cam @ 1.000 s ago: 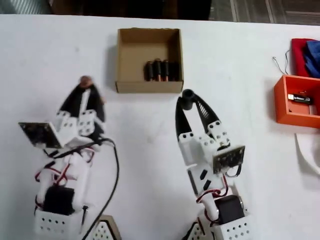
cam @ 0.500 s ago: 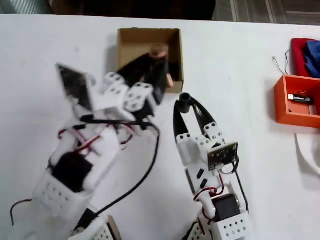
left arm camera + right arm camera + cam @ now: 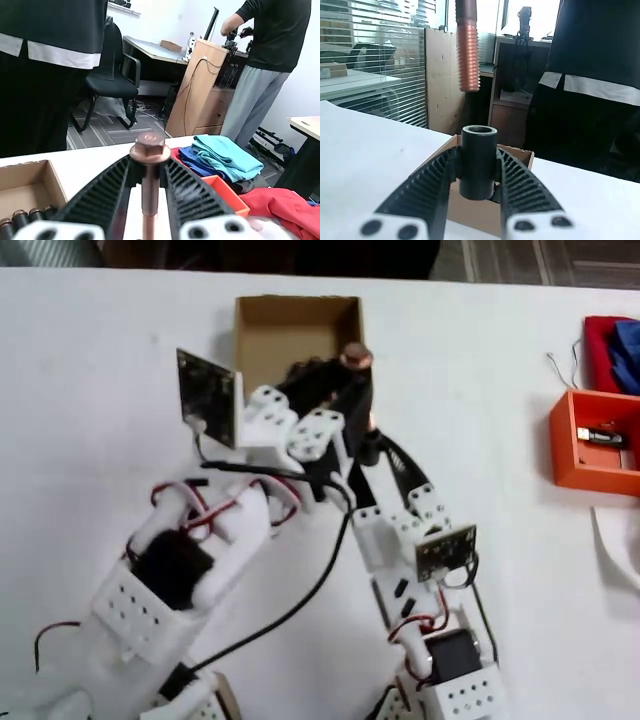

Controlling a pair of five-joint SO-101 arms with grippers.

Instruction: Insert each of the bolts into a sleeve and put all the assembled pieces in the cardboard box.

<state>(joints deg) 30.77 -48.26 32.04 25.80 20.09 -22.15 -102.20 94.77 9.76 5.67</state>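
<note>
Left end effector [image 3: 149,167] grips copper bolt [image 3: 150,148] upright, just above black sleeve [image 3: 479,172] clamped in right end effector [image 3: 478,152], near cardboard box [image 3: 260,325].

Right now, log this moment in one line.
left hand: shut on bolt | right hand: shut on sleeve | bolt: over sleeve, not in | box: holds pieces

The sleeve [image 3: 479,172] is gripped upright in the right gripper [image 3: 478,160], with its bore mouth facing up. The ribbed black fingers [image 3: 435,180] are pressed against its wall at 9 and 3 o'clock. The threaded copper shank of the bolt [image 3: 467,50] is seen at about 11 o'clock from the sleeve mouth, tip down and apart from it. The box [image 3: 520,154] is set on the white table [image 3: 365,150] just behind the sleeve.
</note>
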